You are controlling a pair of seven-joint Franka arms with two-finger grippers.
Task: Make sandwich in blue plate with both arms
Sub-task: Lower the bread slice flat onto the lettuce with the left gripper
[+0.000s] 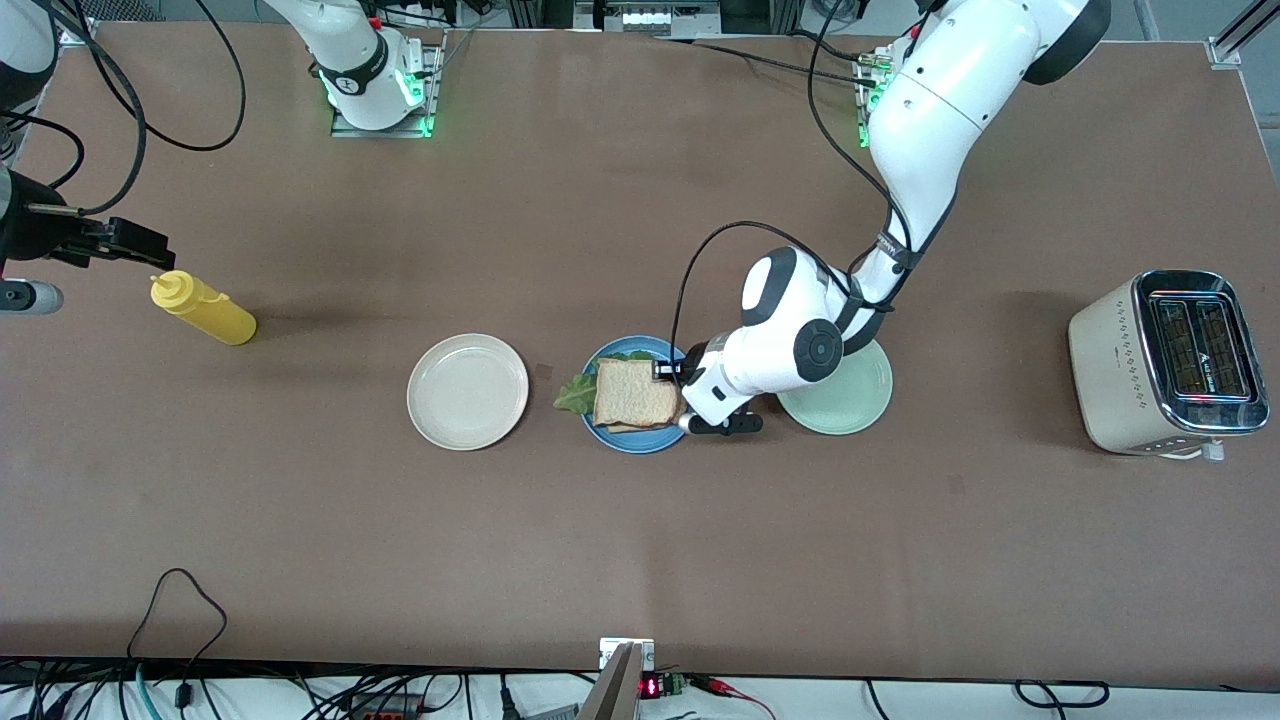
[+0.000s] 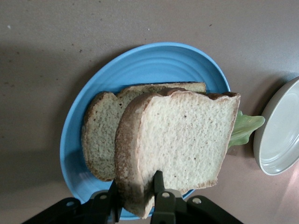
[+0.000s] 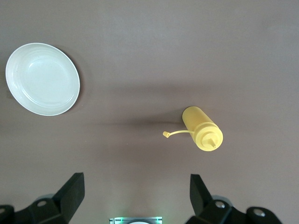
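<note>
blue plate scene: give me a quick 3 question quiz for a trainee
1. True or false: the left gripper is shut on the top bread slice.
2. What sticks out from under the bread over the rim of the blue plate? A lettuce leaf B cheese C napkin
3. The right gripper is open above which item?

Key
1. True
2. A, the lettuce leaf
3. The yellow squeeze bottle

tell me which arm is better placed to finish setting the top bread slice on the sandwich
Left. Its gripper grips the top bread slice over the blue plate, above the lower slice. The right gripper waits open over the yellow bottle.
</note>
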